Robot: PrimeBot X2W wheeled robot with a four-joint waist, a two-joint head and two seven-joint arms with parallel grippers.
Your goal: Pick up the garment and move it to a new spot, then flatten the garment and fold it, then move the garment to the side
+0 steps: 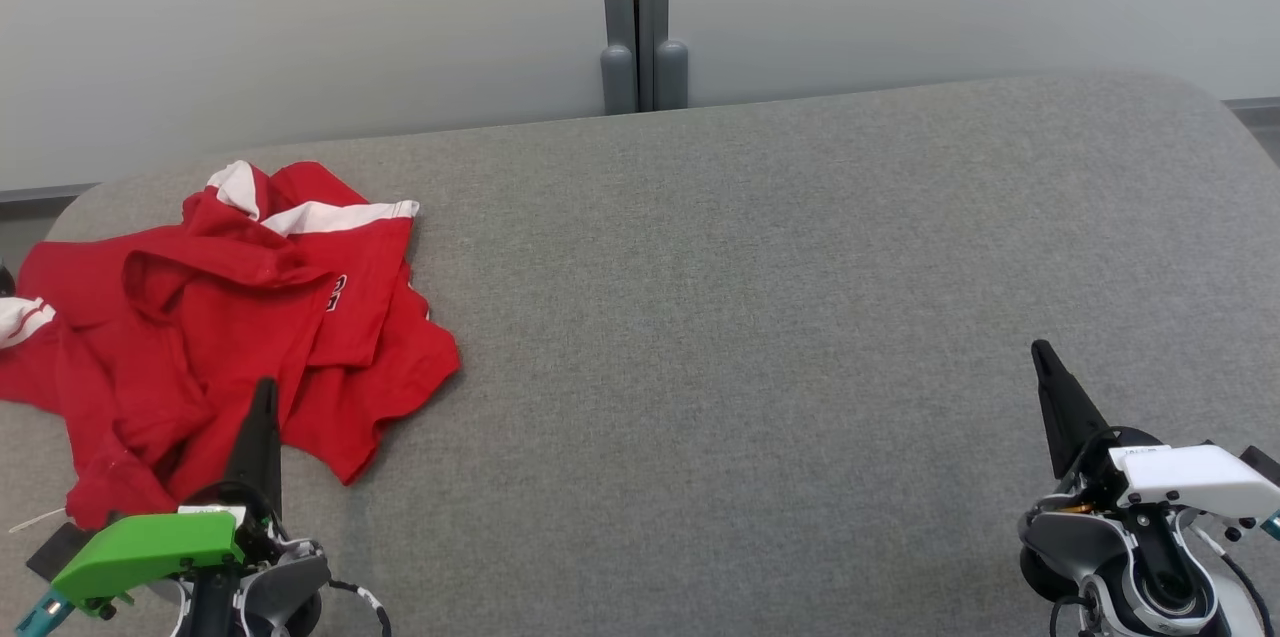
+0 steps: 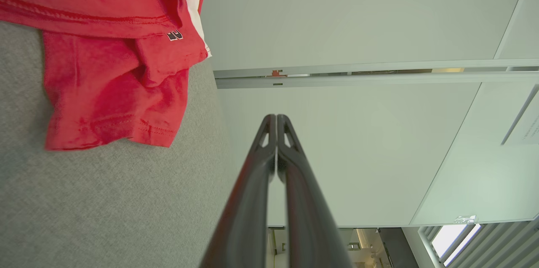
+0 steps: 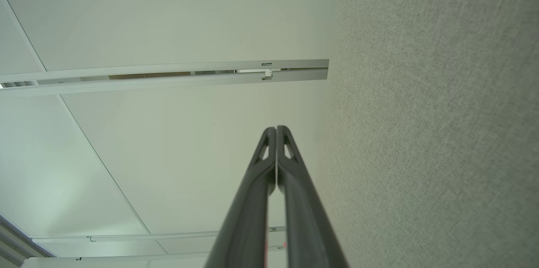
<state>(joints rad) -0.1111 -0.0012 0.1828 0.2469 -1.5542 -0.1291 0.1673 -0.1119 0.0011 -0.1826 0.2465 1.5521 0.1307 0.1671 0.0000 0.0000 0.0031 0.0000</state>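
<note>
Pale wall panels (image 1: 300,17) close off the far side, joined by a grey post (image 1: 643,17) in the middle. Below them spreads the broad grey fabric-covered surface (image 1: 750,317) in front of me, its far corners rounded.

The garment (image 1: 200,317) lies crumpled on the left part of that surface, near the far left corner and well apart from my right side. It is red and bunched in loose folds. White bands (image 1: 330,215) run along its far edge, a white striped cuff (image 1: 20,319) sits at the head view's left border, and there is a small dark print (image 1: 338,292) near its middle. From my left wrist I see its stitched hem (image 2: 126,133) resting flat on the grey cloth, off to one side of my fingers.

My left pincer (image 1: 265,395) is at the lower left, with a green cover (image 1: 150,547) at its wrist. Its two dark fingers are pressed tight together with nothing between them. From the head they overlap the garment's near edge, and I cannot tell whether they touch it.

My right pincer (image 1: 1042,352) is at the lower right, with a white cover (image 1: 1190,477) at its wrist, over bare grey surface far from the garment. Its fingers too are pressed together tip to tip, and empty.
</note>
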